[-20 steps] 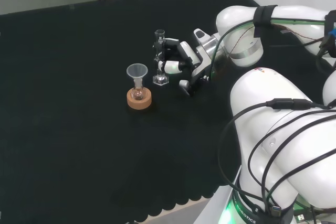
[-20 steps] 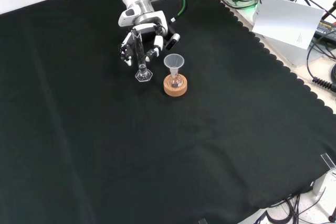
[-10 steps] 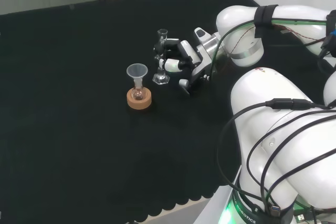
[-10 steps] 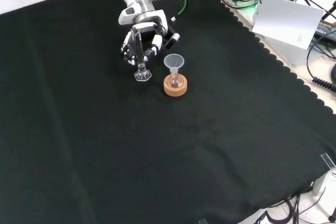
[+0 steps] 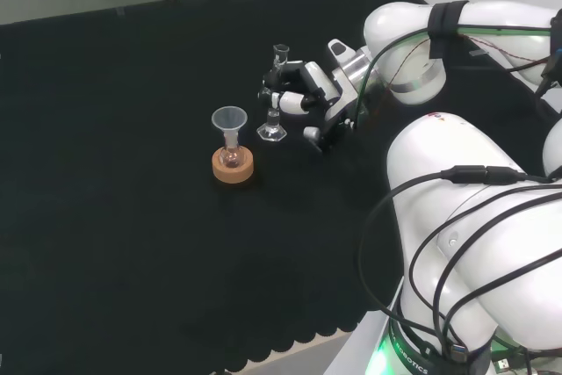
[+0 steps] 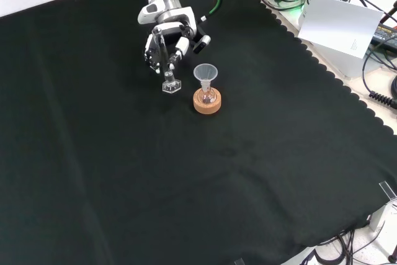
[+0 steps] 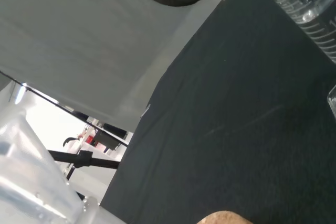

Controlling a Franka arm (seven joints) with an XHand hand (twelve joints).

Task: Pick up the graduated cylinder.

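Since the earlier frame the hand [image 6: 166, 44] is rising toward the upper left of the front view, carrying the cylinder [image 6: 166, 66] clear of the cloth [image 6: 186, 184]. Its fingers are curling round the tube's middle, apparently keeping it near upright, beside the funnel [image 6: 205, 74] on its cork stand [image 6: 207, 102].

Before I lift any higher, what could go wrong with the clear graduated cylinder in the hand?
Two risks. The black and white hand has its fingers curled round the clear graduated cylinder at the middle of the tube, and the cylinder looks tilted, so the heavy hexagonal base might swing or slip. Also, the small flask with a clear funnel on its cork ring stand sits close beside the cylinder; a sideways move could knock it over.
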